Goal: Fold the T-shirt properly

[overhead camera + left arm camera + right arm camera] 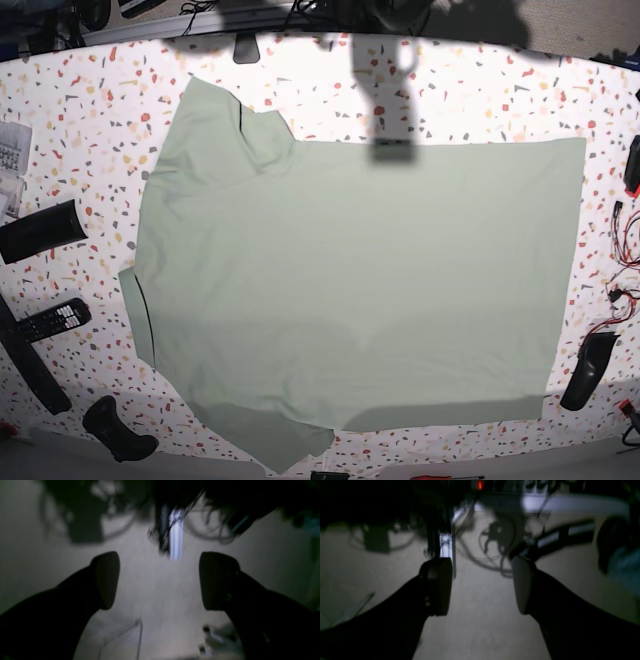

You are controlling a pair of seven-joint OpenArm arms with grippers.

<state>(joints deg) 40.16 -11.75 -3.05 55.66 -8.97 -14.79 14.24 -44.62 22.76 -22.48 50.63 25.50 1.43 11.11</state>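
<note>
The T-shirt (360,290), pale sage green, lies spread flat on the speckled table (80,130), with one sleeve at the upper left and another at the lower left. Neither arm appears in the base view. In the blurred left wrist view my left gripper (158,580) hangs open over a pale plain surface, with nothing between its fingers (107,580). Thin seam lines and small dark dots show at that view's bottom edge. My right gripper (481,585) is open too, empty, above the same kind of pale surface.
Black remotes (50,320) and a dark case (40,230) lie left of the shirt, with a black handle (115,430) at the lower left. Wires (620,290) and a black object (590,370) sit at the right edge. An upright metal post (446,545) and cables stand at the far side.
</note>
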